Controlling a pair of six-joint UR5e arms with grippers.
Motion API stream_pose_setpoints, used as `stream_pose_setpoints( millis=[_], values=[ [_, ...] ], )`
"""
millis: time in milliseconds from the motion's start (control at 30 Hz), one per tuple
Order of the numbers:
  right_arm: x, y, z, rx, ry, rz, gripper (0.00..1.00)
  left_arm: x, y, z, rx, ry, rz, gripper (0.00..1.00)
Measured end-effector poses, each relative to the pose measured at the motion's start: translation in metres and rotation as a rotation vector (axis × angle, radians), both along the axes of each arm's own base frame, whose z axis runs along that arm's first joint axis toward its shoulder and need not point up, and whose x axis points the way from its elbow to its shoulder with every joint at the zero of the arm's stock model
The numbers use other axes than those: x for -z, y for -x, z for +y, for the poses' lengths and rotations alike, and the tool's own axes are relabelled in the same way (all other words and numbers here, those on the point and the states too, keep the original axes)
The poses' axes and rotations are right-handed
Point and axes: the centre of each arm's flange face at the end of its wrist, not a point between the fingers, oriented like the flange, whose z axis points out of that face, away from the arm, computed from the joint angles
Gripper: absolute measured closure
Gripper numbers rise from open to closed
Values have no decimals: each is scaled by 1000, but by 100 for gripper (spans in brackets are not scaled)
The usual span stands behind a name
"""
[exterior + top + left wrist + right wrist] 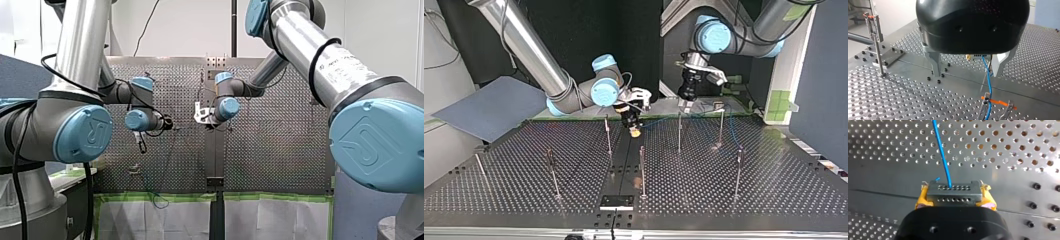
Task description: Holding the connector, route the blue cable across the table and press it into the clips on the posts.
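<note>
- Top view, left: my right tool [635, 131] clamps the connector [953, 192] between yellow pads.
- Middle: the cable [941, 152] runs rightward from the connector.
- Right: my left tool [966, 73], spread wide and empty, hangs nearest the clip [986, 99] gripping the cable.

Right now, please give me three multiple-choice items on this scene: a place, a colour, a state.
1. The connector sits: A in my left gripper; B in my right gripper; C in neither gripper.
2. The cable is: A red; B blue; C green.
3. My left gripper is: A open; B shut on the cable; C shut on the connector.
Answers: 1 B, yellow pads clamp it in the right wrist view; 2 B, blue in both wrist views; 3 A, its metal fingers stand wide apart.
</note>
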Motion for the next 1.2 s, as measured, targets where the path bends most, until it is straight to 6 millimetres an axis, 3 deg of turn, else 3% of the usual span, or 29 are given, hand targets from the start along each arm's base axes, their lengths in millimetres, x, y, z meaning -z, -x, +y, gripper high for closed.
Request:
stream_pose_setpoints(
  millis=[433, 667, 900, 1200],
  values=[
    [-21, 5, 1, 8, -7, -24, 100, 1, -13, -28, 25, 5, 22, 0],
    [-12, 15, 1, 22, -29, -9, 100, -5, -21, -47, 42, 26, 22, 0],
    [-3, 25, 0, 31, -47, 7, 100, 7, -39, -62, 30, 25, 36, 0],
    [-6, 31, -5, 30, -46, 2, 100, 16, -45, -70, 27, 29, 54, 0]
  ],
)
